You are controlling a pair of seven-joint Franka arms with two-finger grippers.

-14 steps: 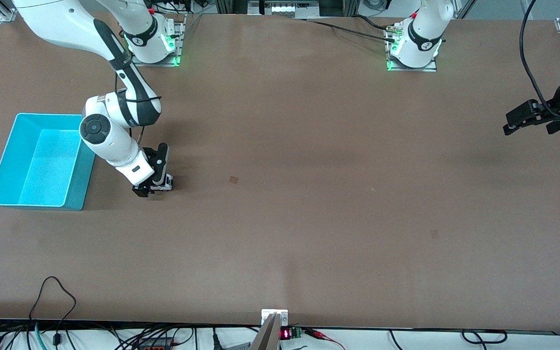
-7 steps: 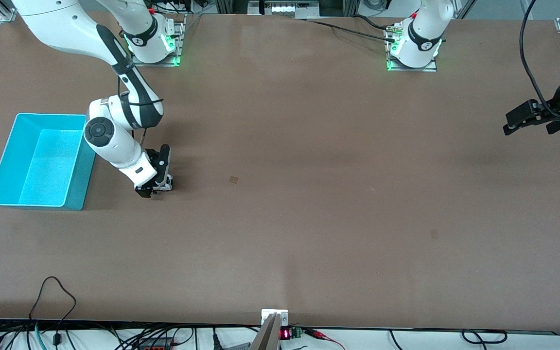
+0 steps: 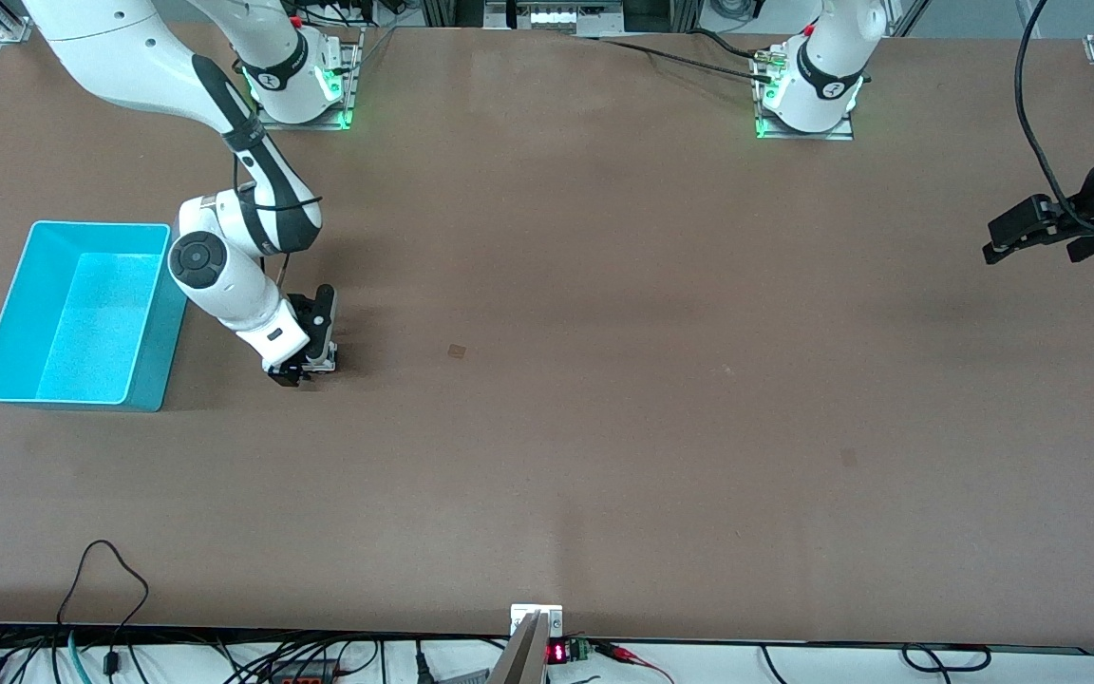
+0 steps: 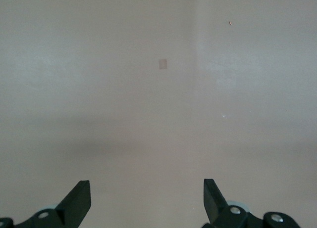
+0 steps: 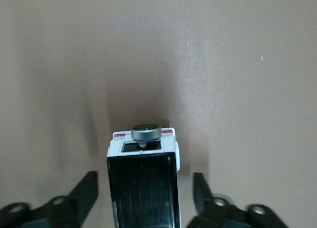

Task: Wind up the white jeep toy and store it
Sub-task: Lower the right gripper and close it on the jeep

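right gripper [image 5: 143, 198] low at table, fingers [image 5: 85, 191] apart, straddling white jeep toy [image 5: 143, 181], gaps showing both sides; jeep's long axis runs along gap; jeep on table beside cyan bin [image 3: 6, 323]; left gripper [image 4: 147, 201] spread wide, empty, waiting over its own end

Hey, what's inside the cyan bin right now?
The rectangular cyan plastic bin shows only its bare floor; nothing lies in it. The small white jeep toy sits on the table beside it, between the right gripper fingers. The wall nearest the camera hides a strip of floor.
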